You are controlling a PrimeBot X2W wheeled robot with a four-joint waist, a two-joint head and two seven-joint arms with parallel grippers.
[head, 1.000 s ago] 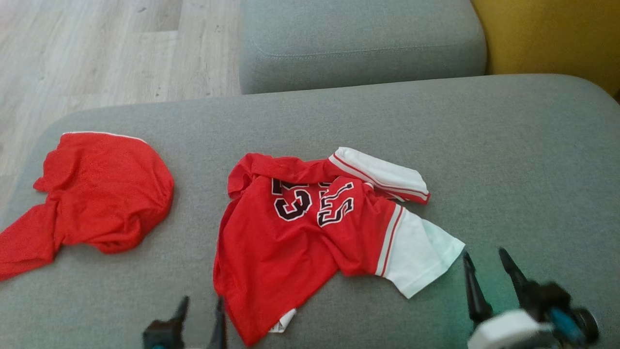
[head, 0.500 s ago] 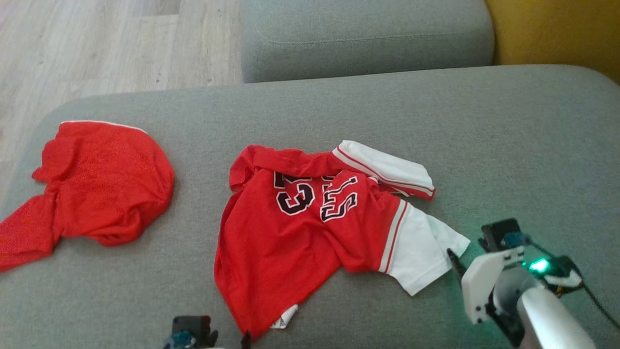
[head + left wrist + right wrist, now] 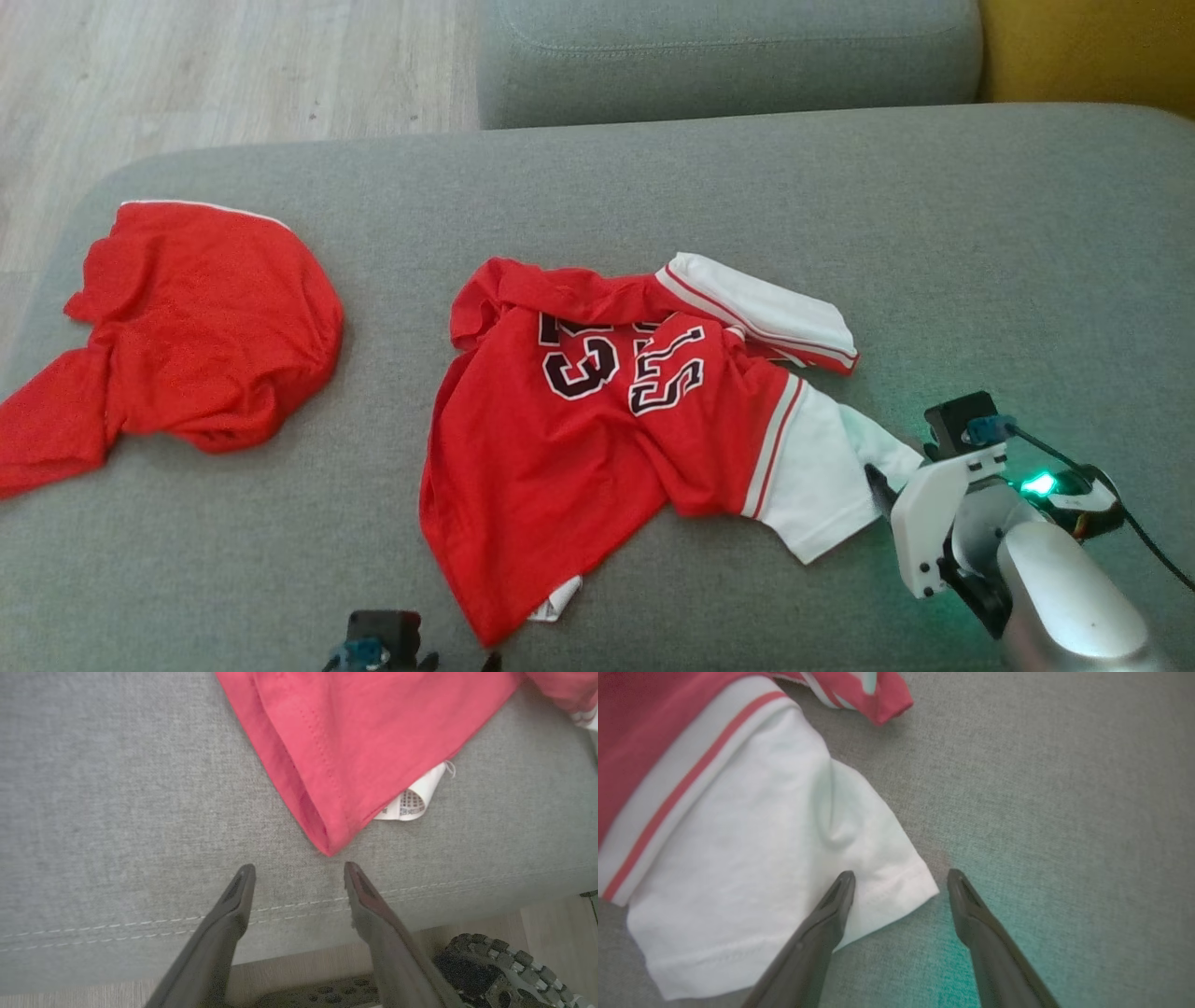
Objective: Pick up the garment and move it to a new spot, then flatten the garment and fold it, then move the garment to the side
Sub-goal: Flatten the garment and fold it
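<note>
**Pick-up step, approach phase.** The red jersey point(image 3: 579, 448) lay crumpled on the grey sofa seat point(image 3: 934, 233). The left gripper point(image 3: 298, 867), fingers spread, faced its hem corner point(image 3: 329, 844). The right gripper point(image 3: 901, 873), fingers spread, straddled the white sleeve point(image 3: 761, 858) at its corner. Next, probably: both lower and pinch cloth.

Place: we're in a home, a living room by the look of it.
Signs: grey fabric sofa point(image 3: 653, 177), pale wood floor point(image 3: 233, 75).
</note>
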